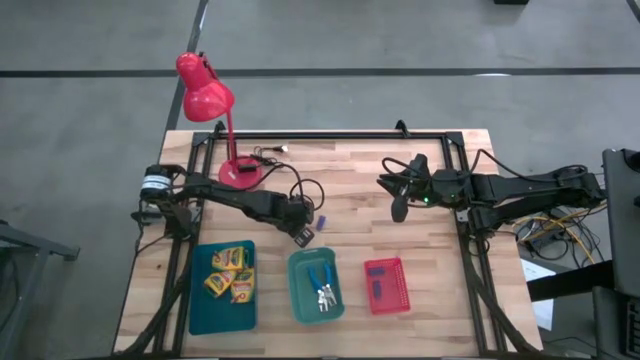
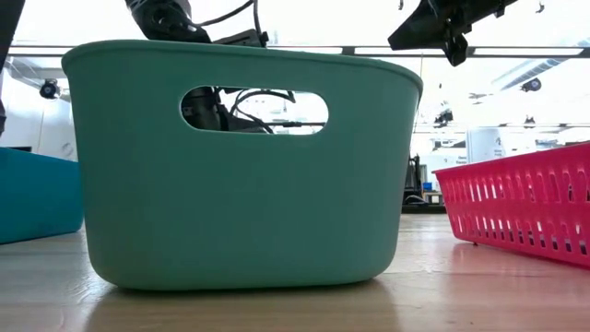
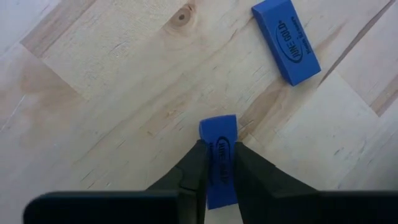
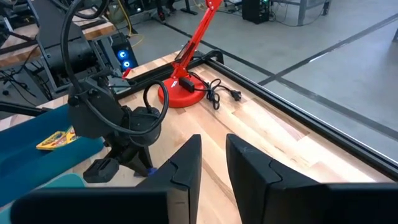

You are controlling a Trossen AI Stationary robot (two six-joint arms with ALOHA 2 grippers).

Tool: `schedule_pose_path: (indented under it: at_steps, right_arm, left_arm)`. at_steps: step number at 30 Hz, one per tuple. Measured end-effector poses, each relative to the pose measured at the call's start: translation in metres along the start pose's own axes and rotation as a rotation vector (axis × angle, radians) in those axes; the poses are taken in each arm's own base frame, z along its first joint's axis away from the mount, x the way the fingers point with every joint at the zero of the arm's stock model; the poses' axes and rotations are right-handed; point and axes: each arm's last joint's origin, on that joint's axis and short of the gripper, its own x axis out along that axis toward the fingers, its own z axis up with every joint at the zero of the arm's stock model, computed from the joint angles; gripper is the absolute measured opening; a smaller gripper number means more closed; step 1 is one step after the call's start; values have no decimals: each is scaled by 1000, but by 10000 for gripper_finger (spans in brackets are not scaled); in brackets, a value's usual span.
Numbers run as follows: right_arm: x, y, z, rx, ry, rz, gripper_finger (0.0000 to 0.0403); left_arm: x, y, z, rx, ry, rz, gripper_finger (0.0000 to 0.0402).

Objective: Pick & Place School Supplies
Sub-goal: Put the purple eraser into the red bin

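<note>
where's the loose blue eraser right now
In the left wrist view the loose blue eraser lies flat on the wooden table, just beyond the left pincer, which grips a second eraser.

A grey concrete floor (image 1: 420, 35), crossed by dark seam lines, is seen around the light butcher-block table (image 1: 350, 165), which is edged by a black metal frame (image 1: 330, 134). A red desk lamp (image 1: 205, 95) is stood at the table's far left part, with its black cord (image 4: 217, 96) trailed over the wood. Beyond the table, a bright, washed-out room with pale walls and ceiling fixtures is shown in the low view, and cables and equipment are seen on the floor in the right wrist view.
</note>
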Motion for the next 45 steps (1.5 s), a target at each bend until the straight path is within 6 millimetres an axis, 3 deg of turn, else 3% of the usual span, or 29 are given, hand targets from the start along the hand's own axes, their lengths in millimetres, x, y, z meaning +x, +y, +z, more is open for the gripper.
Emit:
schedule_pose_path:
  at_steps: [22, 37, 45]
  right_arm:
    - [0, 0, 0, -33, 3, -1, 71]
    - [0, 0, 0, -47, 3, -1, 60]
    - [0, 0, 0, -46, 3, -1, 59]
  left_arm:
    - [-7, -5, 7, 11, 5, 18, 62]
    - [-24, -19, 25, 75, -52, 2, 61]
    - [-24, -15, 22, 80, -9, 37, 58]
